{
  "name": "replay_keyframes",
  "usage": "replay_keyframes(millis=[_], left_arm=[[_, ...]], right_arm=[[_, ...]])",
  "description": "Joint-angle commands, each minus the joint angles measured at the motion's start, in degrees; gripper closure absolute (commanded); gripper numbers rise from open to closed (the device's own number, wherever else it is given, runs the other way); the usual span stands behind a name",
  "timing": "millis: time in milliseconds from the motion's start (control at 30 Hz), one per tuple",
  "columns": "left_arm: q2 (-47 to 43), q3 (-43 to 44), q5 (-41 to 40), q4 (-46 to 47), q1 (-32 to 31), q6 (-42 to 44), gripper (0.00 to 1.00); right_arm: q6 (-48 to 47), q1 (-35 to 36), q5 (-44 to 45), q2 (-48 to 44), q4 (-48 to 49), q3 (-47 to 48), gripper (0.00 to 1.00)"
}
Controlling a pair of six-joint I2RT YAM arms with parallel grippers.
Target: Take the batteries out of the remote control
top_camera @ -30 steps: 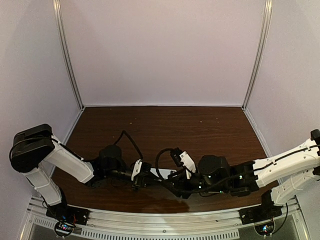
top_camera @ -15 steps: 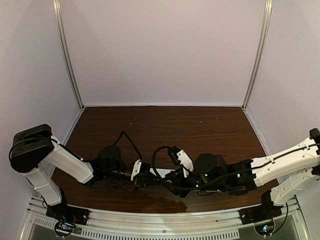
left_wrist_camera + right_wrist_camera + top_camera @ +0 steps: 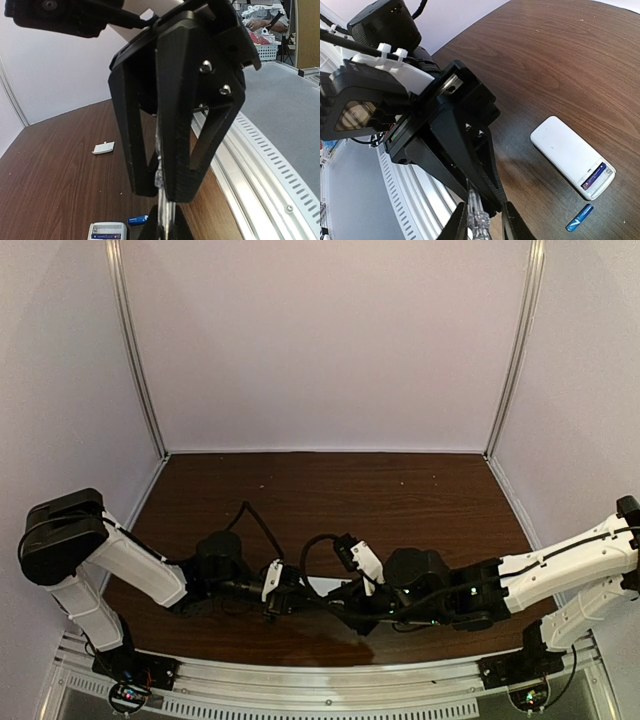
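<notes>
Right wrist shows one battery (image 3: 580, 217) beside the remote control (image 3: 564, 147) (compartment (image 3: 596, 176) open).

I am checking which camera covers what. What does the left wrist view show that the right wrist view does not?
Only left wrist: the small white cover piece. Only right wrist: the whole remote control, with one battery in its open compartment. Both: the loose battery and an end of the remote control.

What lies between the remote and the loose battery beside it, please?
Nothing but bare table: the right wrist view shows the remote and the battery apart, with only wood between them.
</notes>
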Motion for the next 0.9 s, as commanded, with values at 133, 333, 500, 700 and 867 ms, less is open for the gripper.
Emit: replay_keyframes(millis=[133,333,500,700,867], left_arm=[[-0.92,-0.70,-1.19,2.54,-0.19,1.30,1.00],[-0.96,-1.00,-2.05,2.41,-0.19,2.37,0.81],[0.09,-2.27,-1.81,4.35,1.15,2.79,0.26],[2.63,-4.28,0.29,8.40,6.33,2.06,0.08],[6.60,-2.77,3.20,6.79,10.68,2.01,0.03]], right_arm=[[0.02,0.11,0.97,1.64,-1.56,2.40,0.93],[-0.46,0.16,1.31,1.81,-2.17,2.58,1.00],[-2.07,0.11,2.57,-0.53,-5.02,1.73,1.00],[-3.89,0.16,3.21,-3.49,-6.25,-0.40,1.00],[-4.34,0.16,4.51,-4.93,-7.07,-1.75,1.00]])
